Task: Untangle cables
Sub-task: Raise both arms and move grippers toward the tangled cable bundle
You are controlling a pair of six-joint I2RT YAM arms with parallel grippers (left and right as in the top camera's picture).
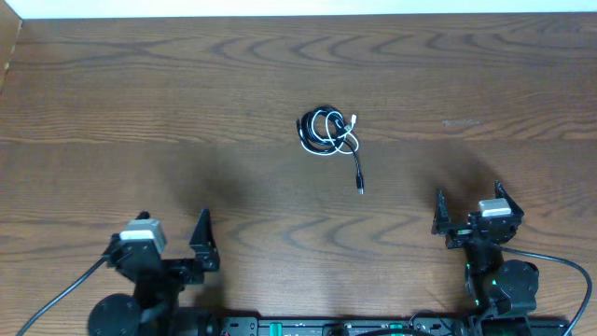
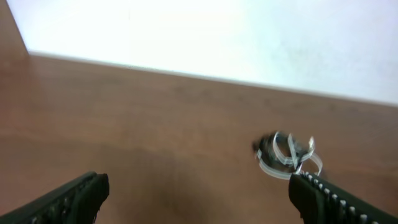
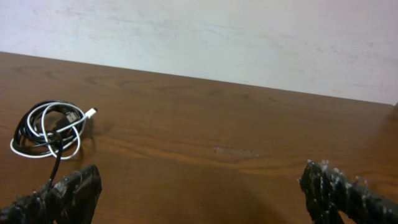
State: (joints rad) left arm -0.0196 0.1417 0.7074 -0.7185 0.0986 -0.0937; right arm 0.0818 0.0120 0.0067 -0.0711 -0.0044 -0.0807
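Coiling black cable [image 3: 55, 163] and white cable [image 3: 37, 155], crossings indistinct.

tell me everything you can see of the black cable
The black cable is a thin, rubbery-looking cord wound into a few loose loops and threaded through the loops of the white cable, the two touching in one bundle. One black end runs straight out of the bundle toward the robot and ends in a small plug. It lies flat on the wooden table, near the middle. Nothing else touches it.
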